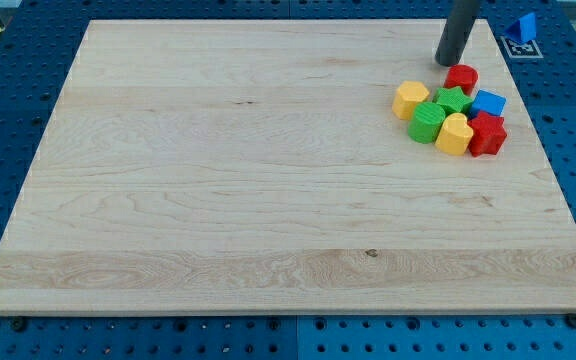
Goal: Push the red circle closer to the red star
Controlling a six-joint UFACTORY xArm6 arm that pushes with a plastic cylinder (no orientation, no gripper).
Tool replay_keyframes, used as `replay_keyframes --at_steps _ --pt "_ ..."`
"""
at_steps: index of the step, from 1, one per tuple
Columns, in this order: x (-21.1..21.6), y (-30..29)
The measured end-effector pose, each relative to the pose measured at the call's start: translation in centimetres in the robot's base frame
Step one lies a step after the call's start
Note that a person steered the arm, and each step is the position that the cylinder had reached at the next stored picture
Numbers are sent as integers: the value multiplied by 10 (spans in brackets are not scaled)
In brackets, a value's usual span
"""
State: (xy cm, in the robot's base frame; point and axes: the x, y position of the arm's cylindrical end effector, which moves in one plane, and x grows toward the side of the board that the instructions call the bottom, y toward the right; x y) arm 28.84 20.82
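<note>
Camera view shows my tip, a bare rod with no gripper, near the surface's top-right corner, just beside the red circle, the red star nearby.

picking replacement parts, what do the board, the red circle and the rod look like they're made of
The board looks like pale wood with a matte finish: grain lines and a small knot show. The red circle seems to be moulded plastic, uniformly coloured and slightly glossy. The rod above my tip is dark and smooth, plastic or metal; I cannot tell which.
</note>
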Motion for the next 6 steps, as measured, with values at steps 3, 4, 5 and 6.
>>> replay_keyframes --at_steps 3,4,5,6 --pt "57 4" --pt "61 3" --pt "59 0" --pt "46 7"
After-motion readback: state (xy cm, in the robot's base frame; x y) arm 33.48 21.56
